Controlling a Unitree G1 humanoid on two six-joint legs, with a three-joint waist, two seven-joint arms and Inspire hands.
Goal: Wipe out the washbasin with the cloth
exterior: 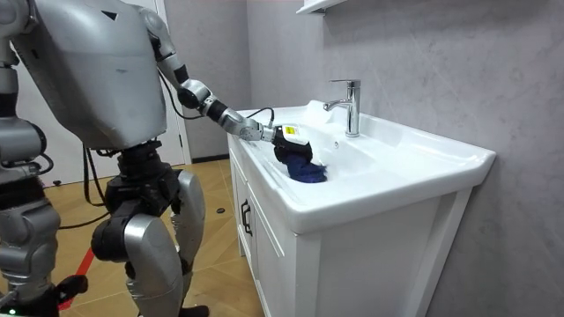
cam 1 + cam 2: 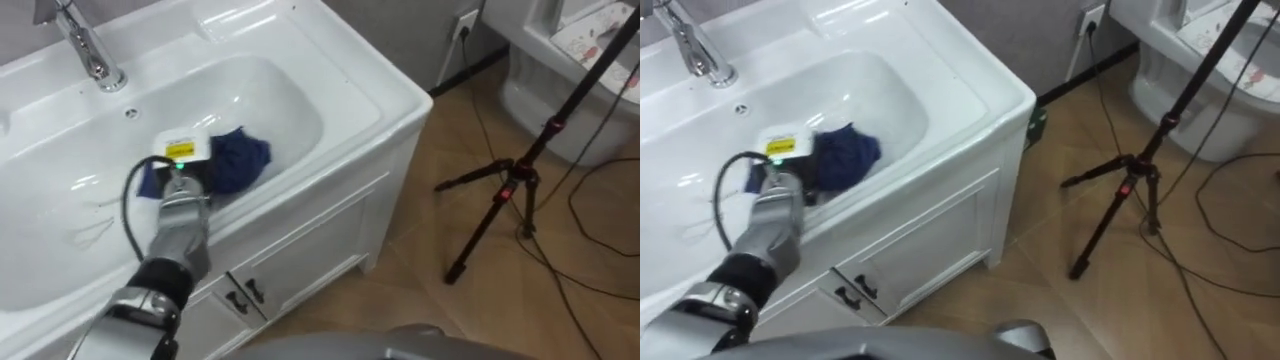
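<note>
My left hand (image 2: 180, 165) was down in the basin (image 2: 295, 105), close to its near wall. The cloth (image 2: 243, 158) was bunched beneath it and spilled mostly to my right. I could not tell how my fingers lay, since the hand's back and the cloth hid them. Most of the bowl lay beyond, toward the tap (image 2: 88, 48), so I judged the next stroke should run away from me.

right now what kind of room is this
Most likely a bathroom: a white basin with a faucet sits on a cabinet, and what looks like a toilet stands nearby.
</note>
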